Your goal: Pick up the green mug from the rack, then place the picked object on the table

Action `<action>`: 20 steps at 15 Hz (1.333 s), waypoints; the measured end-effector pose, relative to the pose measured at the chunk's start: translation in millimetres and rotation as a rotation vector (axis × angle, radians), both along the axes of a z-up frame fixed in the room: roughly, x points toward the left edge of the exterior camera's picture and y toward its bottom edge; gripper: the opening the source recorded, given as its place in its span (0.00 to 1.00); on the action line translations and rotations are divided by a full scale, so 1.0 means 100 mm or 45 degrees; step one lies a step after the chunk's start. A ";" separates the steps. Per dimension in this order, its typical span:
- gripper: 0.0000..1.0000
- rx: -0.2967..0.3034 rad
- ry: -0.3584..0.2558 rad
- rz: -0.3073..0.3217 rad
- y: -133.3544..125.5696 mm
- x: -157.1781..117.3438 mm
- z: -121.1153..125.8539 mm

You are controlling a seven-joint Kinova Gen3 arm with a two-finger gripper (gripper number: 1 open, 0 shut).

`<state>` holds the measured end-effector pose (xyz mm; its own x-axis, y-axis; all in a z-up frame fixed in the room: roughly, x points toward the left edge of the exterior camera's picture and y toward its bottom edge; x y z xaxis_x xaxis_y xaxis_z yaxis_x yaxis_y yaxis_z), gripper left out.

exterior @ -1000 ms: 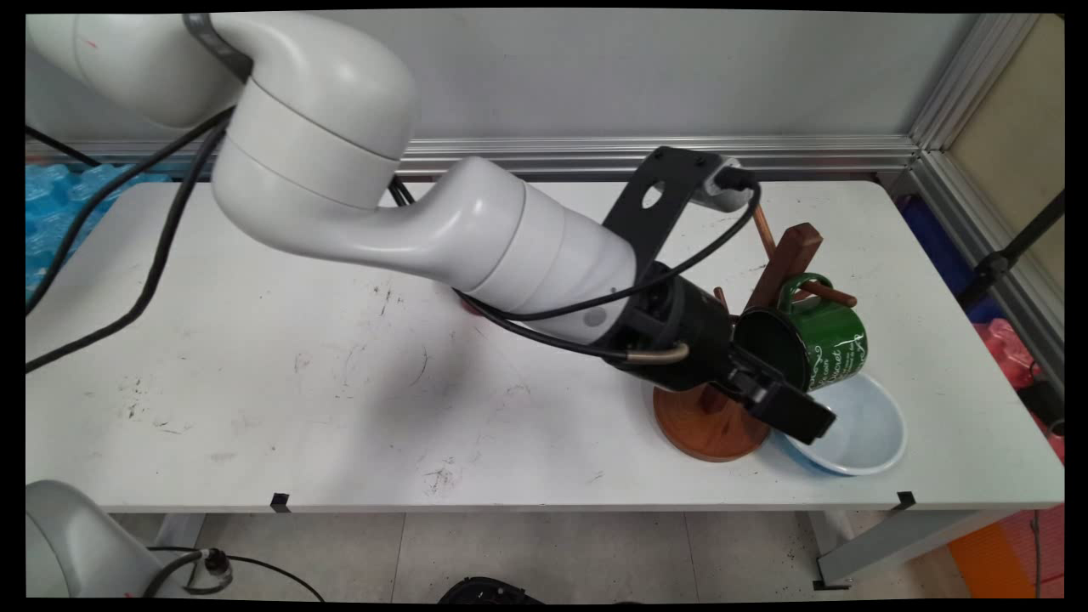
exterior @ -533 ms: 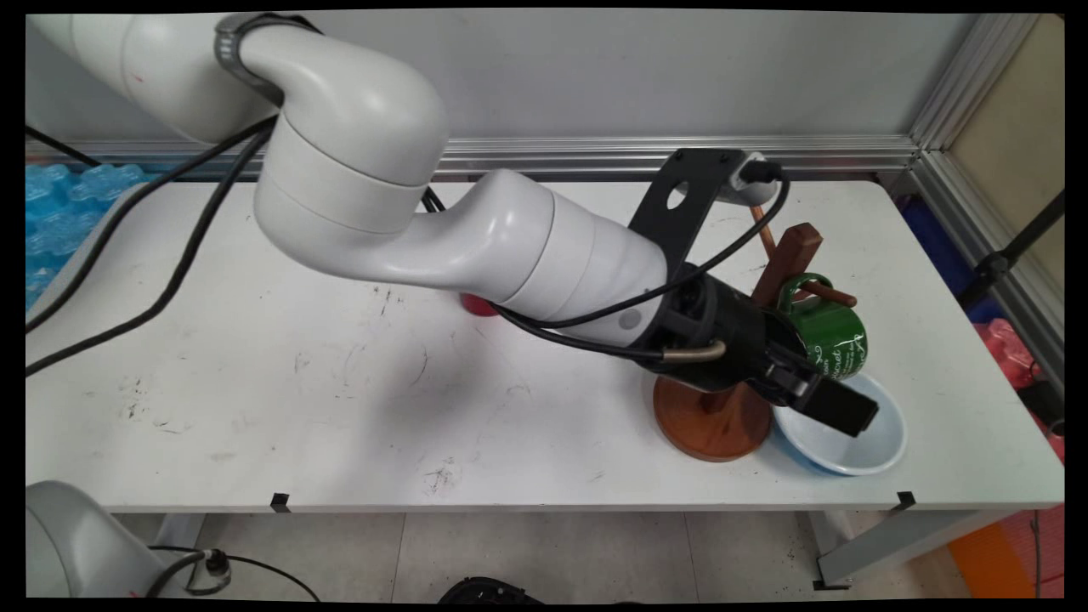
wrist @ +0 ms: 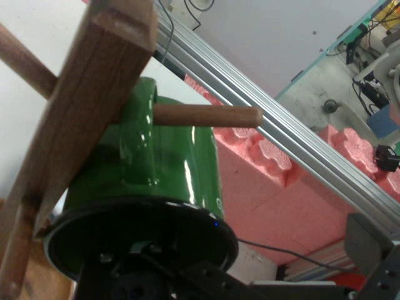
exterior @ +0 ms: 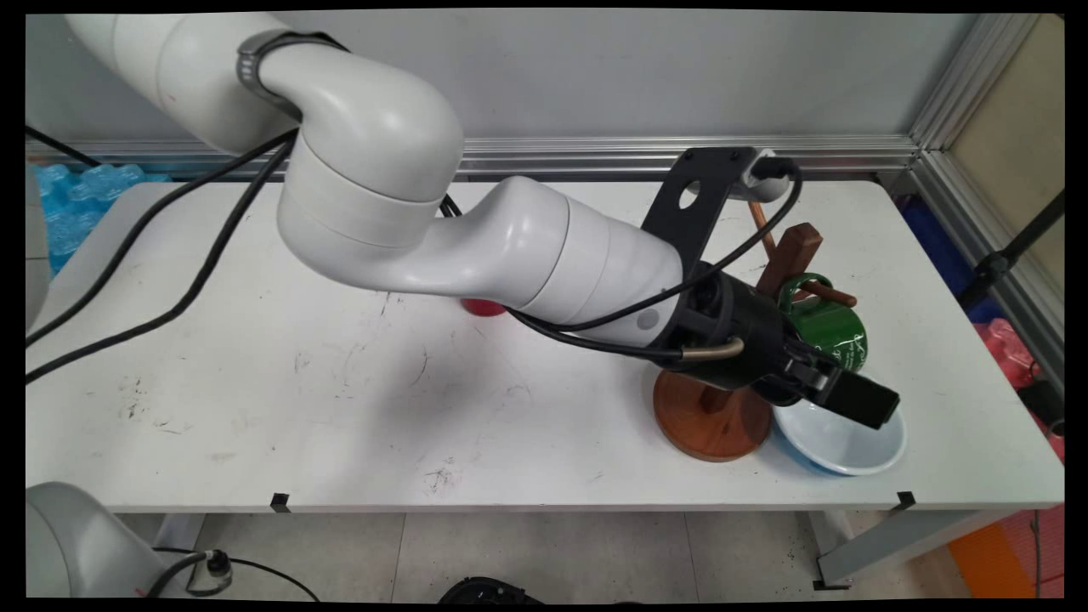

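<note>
Here, at the right end of the white table [exterior: 255,399], the Kinova arm's black gripper [exterior: 837,389] reaches slantwise to the mouth of a green enamel mug [exterior: 829,331]. The mug hangs by its handle on a peg [wrist: 206,115] of the wooden mug tree [exterior: 790,255]. Its open rim is tipped down towards the hand.

The pincer stands apart and grips nothing. One finger [exterior: 863,401] shows outside the rim, poised over the white bowl [exterior: 850,446]. From the hand's own camera that finger [wrist: 372,250] sits well clear of the mug's wall. The other finger is not plainly visible and seems to be lost in the mug's dark interior.

The bowl sits just beside the tree's round base [exterior: 710,425], right under the mug and the hand. A small red object [exterior: 483,306] peeks out from behind the arm, further back.

The quarters look tight. A squeeze on the thin, glossy rim could slip, and if the handle then came off its peg the mug would likely drop into the bowl. A pull across the peg rather than along it could catch the handle and tip the tree. The lower finger, well above the bowl, is too high to knock it towards the table's front edge.
</note>
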<state>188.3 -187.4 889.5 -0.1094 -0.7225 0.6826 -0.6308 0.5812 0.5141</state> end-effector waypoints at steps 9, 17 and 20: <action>0.00 -0.017 0.018 0.007 -0.02 -0.02 -0.04; 0.00 -0.028 0.011 -0.006 -0.02 0.00 -0.04; 0.00 -0.029 0.008 -0.008 -0.01 0.02 -0.04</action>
<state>189.9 -188.7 885.7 -0.1096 -0.7060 0.6997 -0.6235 0.5970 0.5048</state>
